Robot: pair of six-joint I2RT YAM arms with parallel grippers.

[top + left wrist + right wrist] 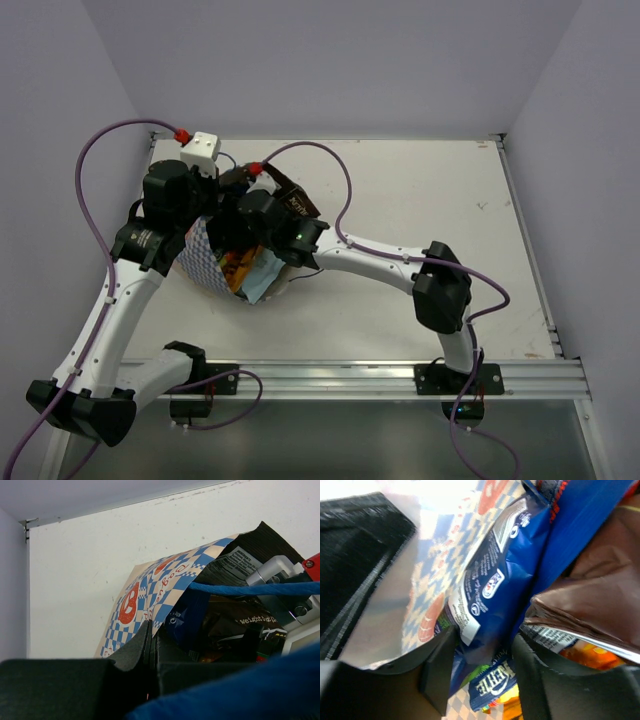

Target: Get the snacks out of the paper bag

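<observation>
The paper bag [205,262] stands upright at the table's left, with its mouth facing up. My left gripper [207,224] is shut on the bag's checkered rim [150,587], and its fingers [142,645] are pressed together on the paper. My right gripper [248,236] is inside the bag's mouth. Its fingers [437,680] are part open around a dark blue packet [490,595]. A dark brown packet [590,590] lies to its right, and orange ones [520,707] lie below. Orange and light blue packets [250,272] show at the mouth. A blue cord handle [250,588] crosses the opening.
A dark brown packet [294,204] sticks up behind the right wrist. The table's raised back edge [350,138] and the left wall are close to the bag. Purple cables loop over both arms. The metal rail [400,378] runs along the near edge.
</observation>
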